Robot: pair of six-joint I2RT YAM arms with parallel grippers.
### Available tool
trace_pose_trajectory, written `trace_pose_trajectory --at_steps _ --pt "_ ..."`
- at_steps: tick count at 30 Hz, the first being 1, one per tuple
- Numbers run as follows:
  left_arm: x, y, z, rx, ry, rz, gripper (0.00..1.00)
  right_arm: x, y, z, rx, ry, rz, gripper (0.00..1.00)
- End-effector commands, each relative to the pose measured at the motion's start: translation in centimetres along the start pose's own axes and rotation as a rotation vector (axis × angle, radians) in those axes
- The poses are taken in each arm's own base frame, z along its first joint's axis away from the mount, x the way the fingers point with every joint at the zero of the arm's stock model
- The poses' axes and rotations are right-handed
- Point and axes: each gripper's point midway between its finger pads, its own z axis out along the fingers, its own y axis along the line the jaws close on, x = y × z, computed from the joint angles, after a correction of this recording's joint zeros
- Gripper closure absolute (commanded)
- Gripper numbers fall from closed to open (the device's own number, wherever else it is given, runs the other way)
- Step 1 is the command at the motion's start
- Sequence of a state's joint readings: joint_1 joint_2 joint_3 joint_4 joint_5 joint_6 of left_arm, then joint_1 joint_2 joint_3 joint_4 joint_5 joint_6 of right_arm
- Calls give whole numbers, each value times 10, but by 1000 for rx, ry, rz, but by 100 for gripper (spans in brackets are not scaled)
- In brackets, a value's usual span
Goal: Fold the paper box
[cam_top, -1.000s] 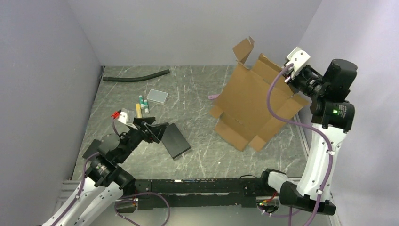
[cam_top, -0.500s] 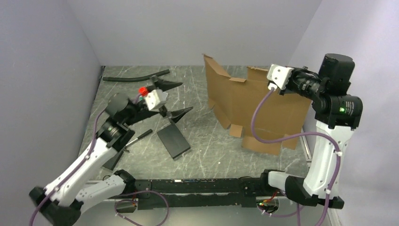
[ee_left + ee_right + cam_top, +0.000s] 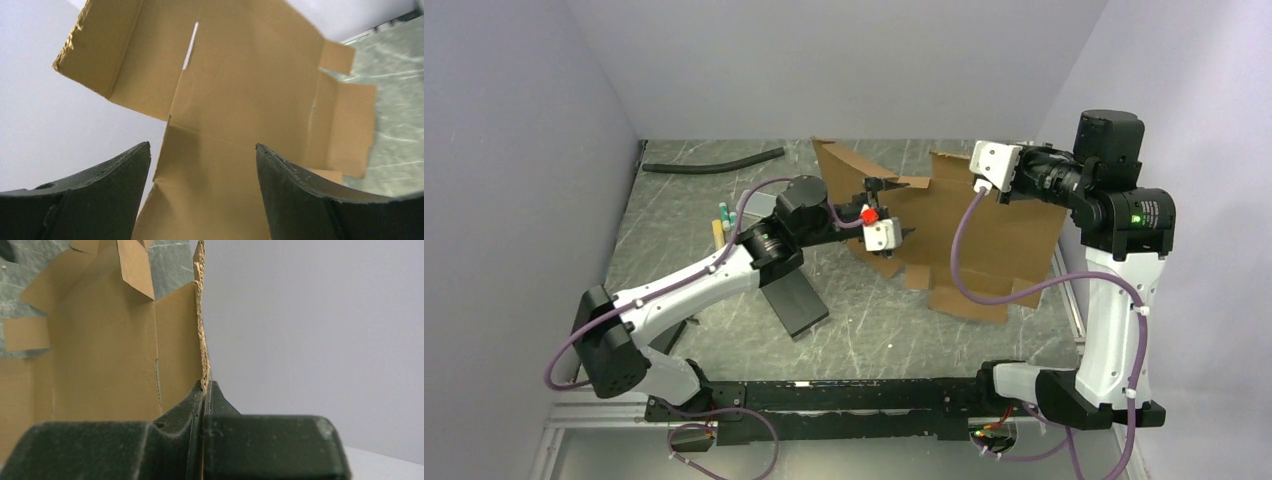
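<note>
Far left of the overhead view, upper corner: a black hose lay along the back of the marbled table, and just below it a little cluster of marker-like sticks sat partly hidden behind the left arm. Moving right, a black slab lay flat at centre-left, its upper end tucked under that arm's forearm. The arm stretched up and to the right across the frame, and the left gripper was right up against the paper box. Its jaws were spread wide with nothing between them. In the left wrist view the two dark fingers framed the bottom corners and plain brown cardboard filled the gap beyond, though whether the tips touched the sheet could not be told. The box itself, an unfolded die-cut sheet with flaps and a slot, stood upright in the centre-right of the overhead frame, one panel angled back at the upper left, small flaps hanging at its lower edge near the table. On the far right, the right gripper had the sheet by its top edge — jaws pressed together on the raw corrugated rim, pinching it tight — while the white right arm rose tall along the right side.
</note>
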State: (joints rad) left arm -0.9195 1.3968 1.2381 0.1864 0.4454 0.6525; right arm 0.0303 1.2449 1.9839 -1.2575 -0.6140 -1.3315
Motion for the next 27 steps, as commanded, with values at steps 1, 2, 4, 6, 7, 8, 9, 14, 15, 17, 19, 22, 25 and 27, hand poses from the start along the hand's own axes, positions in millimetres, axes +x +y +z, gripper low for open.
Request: trace_pose_trajectory --at_steps 1,2,4,6,7,8,9,14,15,17,19,22,25,27 --pt "-13 50 13 -165 2 172 22 -5 -2 -5 28 -5 -24 100" --pt "-10 53 17 -177 15 181 24 -5 -1 -5 27 -5 -24 100" --pt "-6 57 22 -197 34 203 28 -6 1 -5 27 -8 -24 100" --pt "-1 55 27 -193 50 226 31 -5 2 -4 24 -9 -20 100" --pt "2 54 30 -193 58 235 33 -6 2 -4 23 -13 -18 100" --pt "4 52 33 -186 69 245 37 -7 2 -3 23 -17 -15 100" --pt "7 51 36 -184 81 259 39 -8 2 -3 23 -21 -12 100" --pt "25 49 49 -214 192 358 90 -10 1 -4 32 -34 12 100" --pt "27 50 51 -221 209 369 100 -11 1 -4 36 -36 23 100" --pt "28 53 53 -242 237 363 100 -11 0 -4 50 -41 53 100" --pt "23 66 50 -310 247 311 100 -12 -5 -4 93 -48 124 100" --pt "8 86 40 -398 239 206 100 -16 -20 -11 204 -63 295 75" --pt "-3 93 30 -421 225 132 100 -28 -14 -21 214 -120 395 36" --pt "-1 92 22 -435 228 99 100 -35 -7 -25 206 -156 459 20"
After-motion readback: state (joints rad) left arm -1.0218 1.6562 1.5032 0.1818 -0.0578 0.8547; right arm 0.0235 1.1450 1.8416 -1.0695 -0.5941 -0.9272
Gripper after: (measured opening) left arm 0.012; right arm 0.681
